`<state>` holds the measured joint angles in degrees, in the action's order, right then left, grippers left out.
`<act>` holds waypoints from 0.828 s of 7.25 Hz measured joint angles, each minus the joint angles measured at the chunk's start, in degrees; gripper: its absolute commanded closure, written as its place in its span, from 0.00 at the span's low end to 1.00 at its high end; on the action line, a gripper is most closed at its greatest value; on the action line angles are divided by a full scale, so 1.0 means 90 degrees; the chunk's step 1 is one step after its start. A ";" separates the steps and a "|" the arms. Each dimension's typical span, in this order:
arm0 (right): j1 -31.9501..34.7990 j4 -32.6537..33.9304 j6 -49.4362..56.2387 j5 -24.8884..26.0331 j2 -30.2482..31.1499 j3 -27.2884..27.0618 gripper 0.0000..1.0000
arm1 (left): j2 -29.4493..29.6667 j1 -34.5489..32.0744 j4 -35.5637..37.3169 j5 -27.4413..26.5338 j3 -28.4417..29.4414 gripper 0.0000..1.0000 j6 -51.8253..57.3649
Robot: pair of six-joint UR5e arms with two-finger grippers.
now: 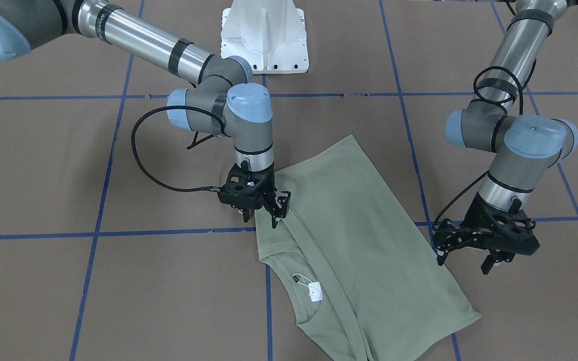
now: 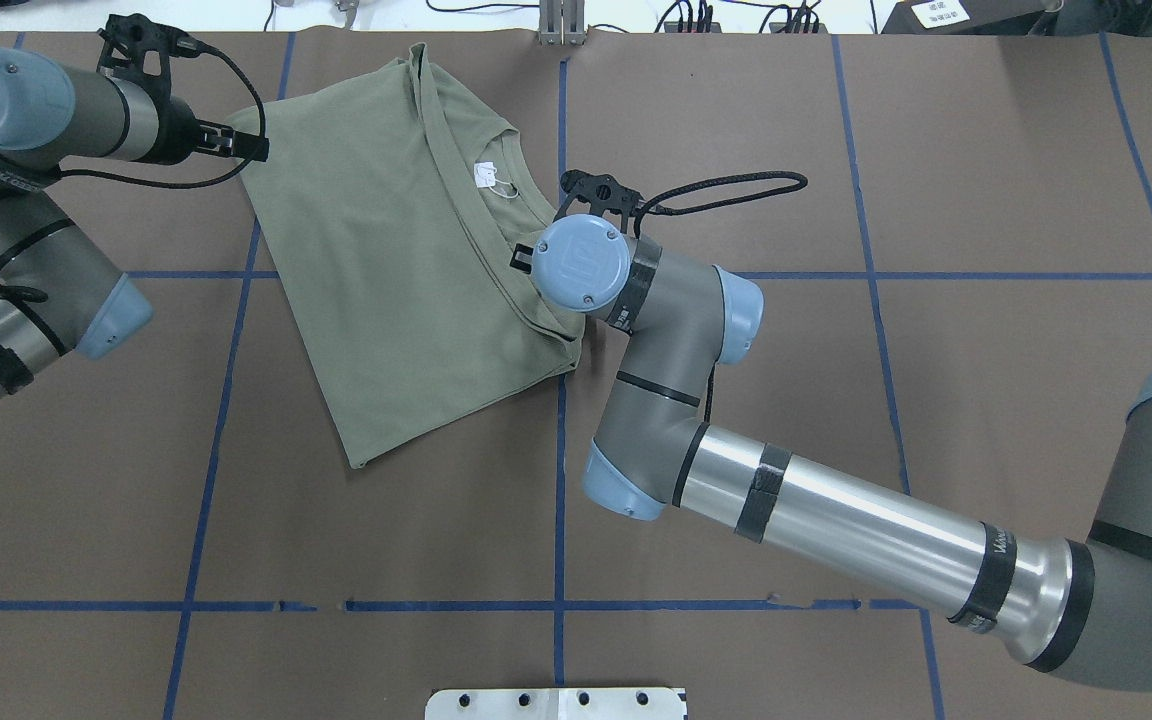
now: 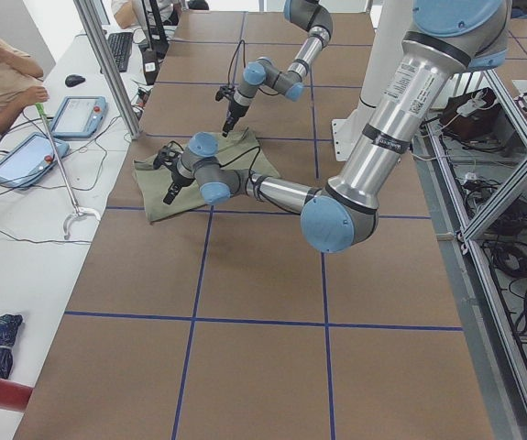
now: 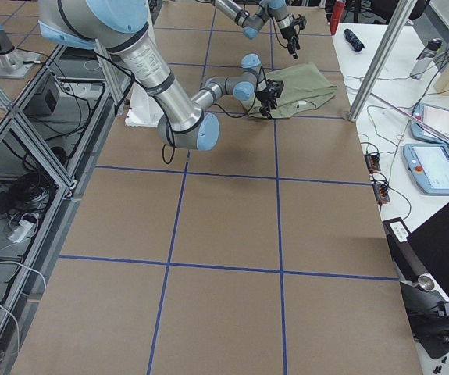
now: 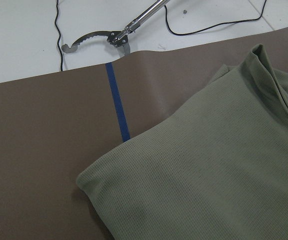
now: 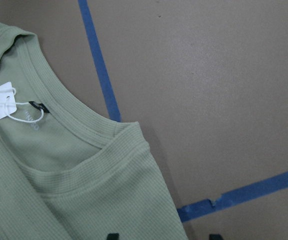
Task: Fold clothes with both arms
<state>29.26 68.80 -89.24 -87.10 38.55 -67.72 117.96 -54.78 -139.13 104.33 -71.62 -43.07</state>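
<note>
The shirt [image 1: 364,240] lies flat and doubled over on the brown surface [image 1: 168,291], out toward the operators' edge. Its neck opening faces up, with the white tag [image 1: 314,291] showing inside the collar [image 6: 83,125]. It's a fine knit that looks light, limp and a bit stretchy to me. There's nothing to break, but it will likely sag and drag the moment one corner rises alone. The best holds, I'd say, are the doubled edges and corners, pinching every layer at once. The ribbed collar is the firmest part, though pulling there would probably warp the neck.

Now the right arm [image 1: 249,120]: its jaws stand spread apart, down at the shoulder-side edge just beside the collar. The wrist view puts one tip over cloth and one over bare surface, so they're straddling the edge with nothing clamped. Across the shirt, the left arm [image 1: 525,150] hangs just beside the opposite long edge, jaws wide apart and empty, clear of the cloth. This cloth asks for two pinches on matching edges and an even lift, or it skews.
</note>
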 measured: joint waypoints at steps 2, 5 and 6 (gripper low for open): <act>-0.0056 0.0021 0.0029 0.0000 0.0018 0.0010 0.37 | -0.0001 0.0002 0.0000 -0.0002 0.0013 0.00 0.0000; -0.0072 0.0050 0.0043 0.0010 0.0025 0.0012 1.00 | -0.0017 0.0015 -0.0006 -0.0003 0.0029 0.00 -0.0064; -0.0076 0.0050 0.0018 0.0010 0.0022 0.0008 1.00 | -0.0025 0.0030 -0.0008 -0.0001 0.0031 0.00 -0.0125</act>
<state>28.57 69.25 -89.08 -87.01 38.74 -67.65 117.74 -54.51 -139.21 104.31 -71.34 -44.19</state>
